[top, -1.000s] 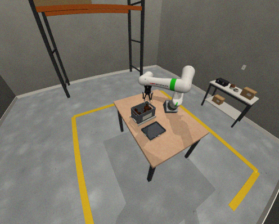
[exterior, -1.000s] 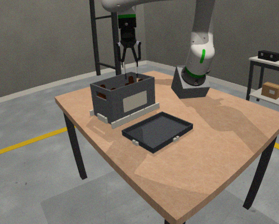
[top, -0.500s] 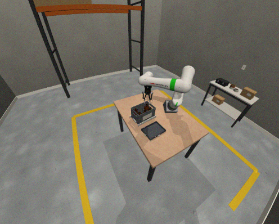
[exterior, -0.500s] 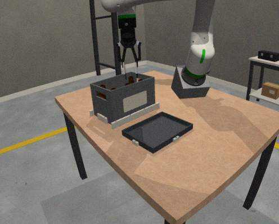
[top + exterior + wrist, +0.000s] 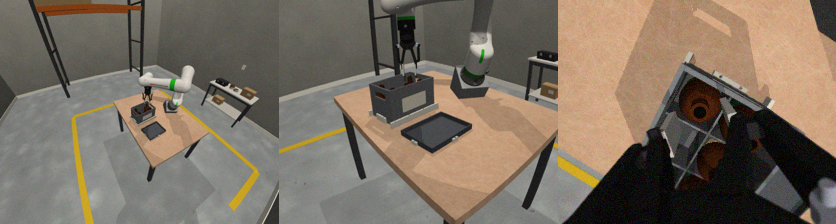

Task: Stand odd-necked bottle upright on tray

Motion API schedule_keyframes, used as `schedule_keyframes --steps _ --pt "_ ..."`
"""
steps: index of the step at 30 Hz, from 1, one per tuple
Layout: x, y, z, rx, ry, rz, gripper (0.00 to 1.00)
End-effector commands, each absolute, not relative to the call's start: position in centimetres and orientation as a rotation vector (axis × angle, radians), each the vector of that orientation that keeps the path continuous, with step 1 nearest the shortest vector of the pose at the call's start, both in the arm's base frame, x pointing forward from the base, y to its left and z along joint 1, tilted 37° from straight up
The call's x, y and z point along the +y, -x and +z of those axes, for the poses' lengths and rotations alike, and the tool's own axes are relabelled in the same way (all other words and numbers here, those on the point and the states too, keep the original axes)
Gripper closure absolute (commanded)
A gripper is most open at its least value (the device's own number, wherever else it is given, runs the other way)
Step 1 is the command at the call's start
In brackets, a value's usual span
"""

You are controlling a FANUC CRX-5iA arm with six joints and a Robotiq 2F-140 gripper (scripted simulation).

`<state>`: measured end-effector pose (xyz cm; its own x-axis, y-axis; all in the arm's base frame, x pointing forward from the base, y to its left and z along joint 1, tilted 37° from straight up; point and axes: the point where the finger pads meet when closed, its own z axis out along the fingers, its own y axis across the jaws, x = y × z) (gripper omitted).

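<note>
The grey crate (image 5: 139, 117) (image 5: 391, 105) (image 5: 669, 92) stands on the table with brown bottles inside. One bottle (image 5: 409, 80) (image 5: 700, 95) shows its round opening in the wrist view; another bottle (image 5: 709, 159) is partly hidden by a finger. A bottle (image 5: 382, 86) shows near the crate's left end. The necks' thickness cannot be compared here. My gripper (image 5: 147, 101) (image 5: 409, 75) (image 5: 700, 115) points down, partly open, with its pale fingertips at about rim height over the crate. Nothing is seen held between them. The dark tray (image 5: 153, 130) (image 5: 436, 129) is empty.
Pale strips (image 5: 414, 115) run low around the crate, and small pale blocks (image 5: 455, 138) sit at the tray's edge. The tray is beside the crate's labelled long wall. The robot's base (image 5: 170, 107) (image 5: 468, 87) stands behind them. A side table with boxes is farther right.
</note>
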<state>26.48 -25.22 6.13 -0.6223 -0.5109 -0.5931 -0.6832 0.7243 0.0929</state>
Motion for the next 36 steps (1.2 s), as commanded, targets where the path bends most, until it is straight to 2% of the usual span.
schedule_keyframes --steps 1,36 --pt "-25.2 -26.6 5.9 2.385 0.905 0.420 0.56" --pt "-23.9 -27.6 3.7 2.385 0.905 0.420 0.56"
